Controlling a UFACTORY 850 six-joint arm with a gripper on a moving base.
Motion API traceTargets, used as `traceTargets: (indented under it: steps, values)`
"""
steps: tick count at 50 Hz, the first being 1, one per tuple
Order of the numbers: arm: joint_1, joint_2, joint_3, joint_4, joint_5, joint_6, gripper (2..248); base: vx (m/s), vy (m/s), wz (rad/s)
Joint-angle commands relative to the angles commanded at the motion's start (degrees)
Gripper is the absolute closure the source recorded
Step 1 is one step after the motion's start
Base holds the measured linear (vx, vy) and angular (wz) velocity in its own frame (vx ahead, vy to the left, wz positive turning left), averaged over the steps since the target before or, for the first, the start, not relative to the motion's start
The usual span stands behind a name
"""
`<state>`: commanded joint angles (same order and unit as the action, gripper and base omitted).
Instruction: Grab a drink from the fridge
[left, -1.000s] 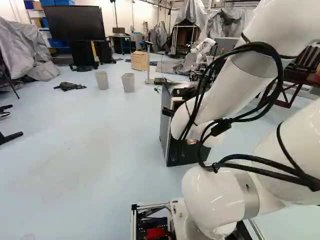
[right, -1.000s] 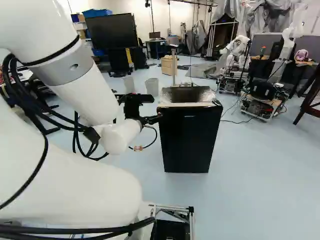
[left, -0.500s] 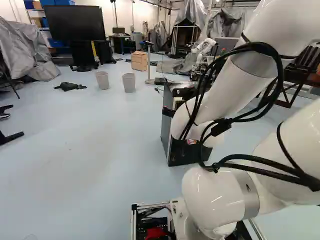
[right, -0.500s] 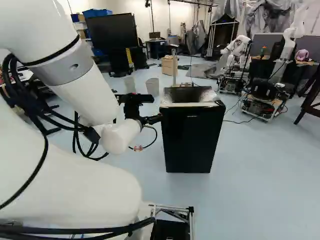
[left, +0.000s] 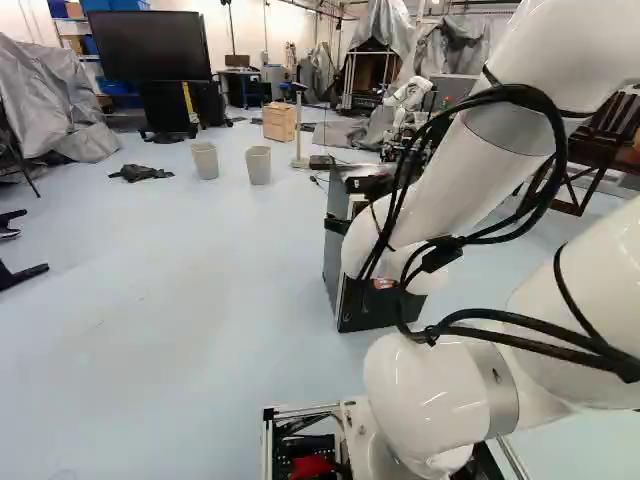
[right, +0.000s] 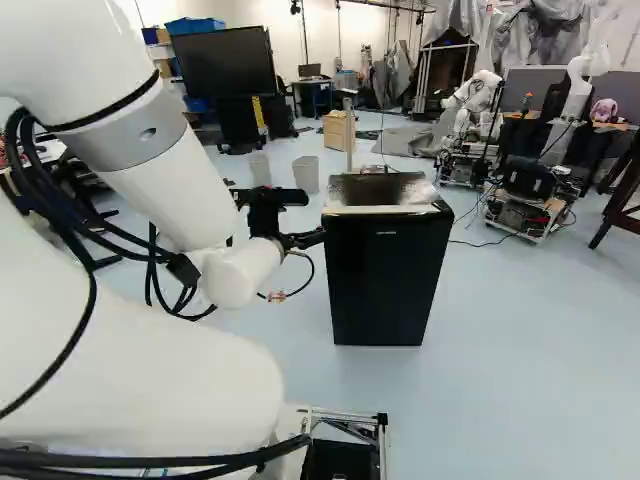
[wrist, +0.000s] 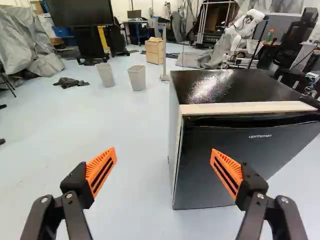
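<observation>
Gripper: black, fingers spread wide w/ nothing btwn them, the tool hangs by the fridge, near its front corner; contact w/ it can't be told.
Drink: n/v in any view; prob. inside, behind the door, which looks closed.
Door risk: one orange pad shows against the door front, the other over open floor. A straight push fwd could jam the first into the panel & shove the fridge instead of opening it.
Grip risk: the dark slot under the pale front edge looks shallow; a finger set too high prob. skids over the glossy top, too low & it slips down the panel.
Pull risk: hinge side can't be told; a tug on the wrong edge may drag or tip the fridge.
Cable risk: slack loops on the arm hang loose & might snag a corner if it swings.
</observation>
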<state>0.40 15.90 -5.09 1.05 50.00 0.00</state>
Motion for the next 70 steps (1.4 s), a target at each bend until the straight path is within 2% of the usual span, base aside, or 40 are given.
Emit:
traceTargets:
  steps: [14, 26, 70]
  values:
    - [2.4, -1.0, -0.9, 3.3, 0.0, 0.0, 3, 0.000, 0.000, 0.000]
    - [5.0, -2.4, -2.1, 8.1, 0.9, 0.0, 3, 0.000, 0.000, 0.000]
    - [14.2, -14.8, -7.7, 33.8, 12.9, 0.0, 3, 0.000, 0.000, 0.000]
